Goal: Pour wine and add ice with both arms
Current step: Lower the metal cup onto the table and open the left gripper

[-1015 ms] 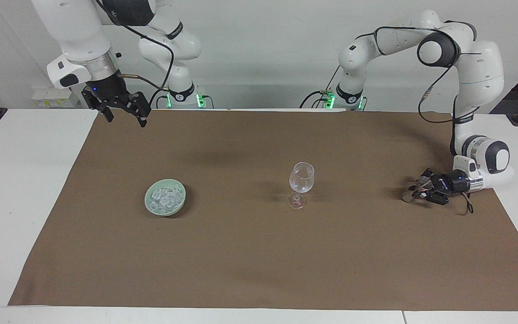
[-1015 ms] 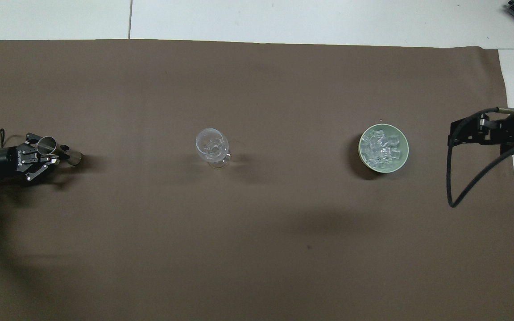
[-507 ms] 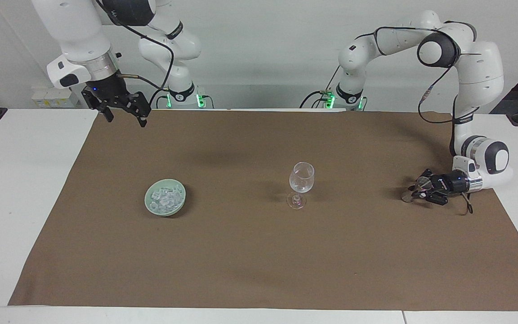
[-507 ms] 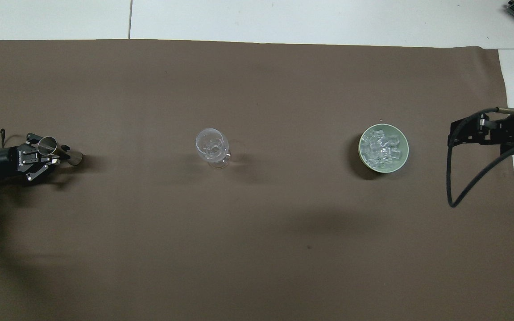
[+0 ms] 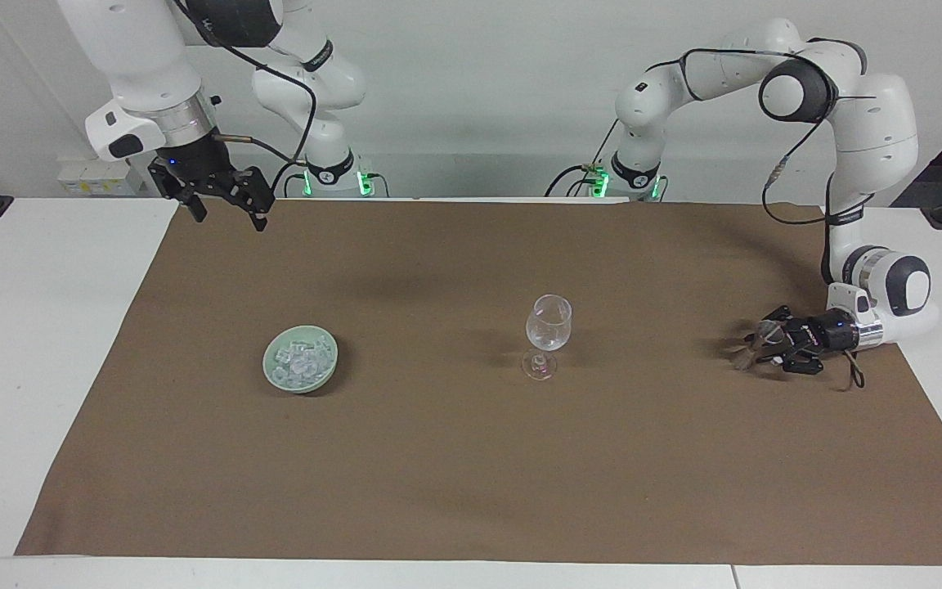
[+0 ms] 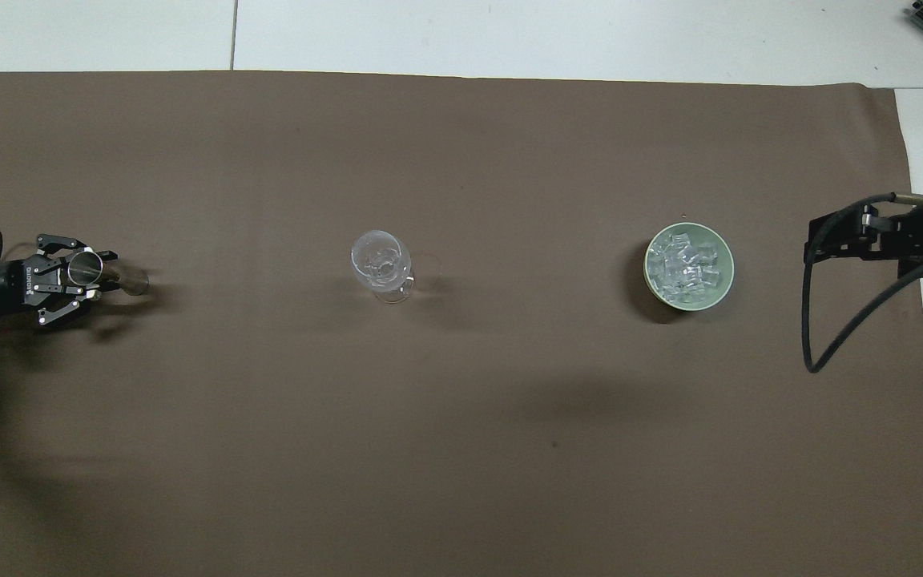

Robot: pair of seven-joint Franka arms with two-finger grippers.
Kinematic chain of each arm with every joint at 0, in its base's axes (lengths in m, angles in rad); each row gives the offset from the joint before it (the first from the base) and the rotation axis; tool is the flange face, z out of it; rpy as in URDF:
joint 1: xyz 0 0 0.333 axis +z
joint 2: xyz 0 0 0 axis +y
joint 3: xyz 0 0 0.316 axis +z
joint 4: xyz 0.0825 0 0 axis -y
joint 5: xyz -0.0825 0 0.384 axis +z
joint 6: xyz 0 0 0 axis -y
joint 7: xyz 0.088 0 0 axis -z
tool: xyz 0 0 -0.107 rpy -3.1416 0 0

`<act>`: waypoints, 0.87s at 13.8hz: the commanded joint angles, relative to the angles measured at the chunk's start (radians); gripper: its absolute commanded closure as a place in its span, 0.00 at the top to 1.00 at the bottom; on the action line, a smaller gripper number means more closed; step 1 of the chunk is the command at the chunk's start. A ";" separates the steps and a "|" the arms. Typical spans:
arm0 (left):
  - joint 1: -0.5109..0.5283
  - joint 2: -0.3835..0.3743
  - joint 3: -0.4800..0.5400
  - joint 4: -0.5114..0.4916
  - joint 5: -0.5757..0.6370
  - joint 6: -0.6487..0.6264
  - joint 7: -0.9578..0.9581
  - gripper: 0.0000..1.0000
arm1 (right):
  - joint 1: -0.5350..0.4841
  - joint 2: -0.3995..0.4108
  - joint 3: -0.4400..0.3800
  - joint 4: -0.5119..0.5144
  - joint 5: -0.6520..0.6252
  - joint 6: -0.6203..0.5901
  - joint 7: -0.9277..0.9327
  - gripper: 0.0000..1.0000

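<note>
Ice (image 5: 301, 358) (image 6: 687, 264) heaped in pale green bowl (image 5: 276, 378) (image 6: 650, 284), on brown mat (image 5: 471, 474) (image 6: 461, 449), toward right arm's end of table, about midway between the table edge at the robots and the opposite edge. Cubes small, clear-whitish, all inside the bowl.

Wine glass (image 5: 548, 334) (image 6: 381, 263) upright near mat centre, well apart from bowl, toward left arm's end from it. Clear bowl of glass; contents cannot tell.

Left gripper (image 5: 767, 347) (image 6: 77, 271) low over mat near the edge at left arm's end, lying roughly horizontal, pointing toward wine glass. Fingers spread around small metal cup (image 5: 757, 339) (image 6: 86, 263); cup upright, open mouth showing from above. Gripping it or just around it: cannot tell. Well apart from wine glass.

Right gripper (image 5: 230, 214) (image 6: 818, 240) raised over mat's edge at right arm's end, about level with the bowl, pointing down. Fingers apart, nothing between them. Not over the bowl. Black cable (image 6: 830, 336) loops off wrist.

White table (image 5: 38, 327) (image 6: 590, 32) shows around mat edges.
</note>
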 commanded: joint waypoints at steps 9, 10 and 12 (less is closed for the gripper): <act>0.004 -0.173 0.062 0.208 0.404 -0.012 -0.242 0.61 | -0.008 -0.014 -0.001 -0.018 0.025 0.011 -0.019 1.00; -0.004 -0.212 0.054 0.211 0.445 -0.011 -0.314 0.61 | -0.008 -0.014 -0.001 -0.018 0.025 0.011 -0.019 1.00; -0.057 -0.297 0.052 0.211 0.505 -0.008 -0.483 0.61 | -0.008 -0.014 -0.002 -0.018 0.025 0.011 -0.025 1.00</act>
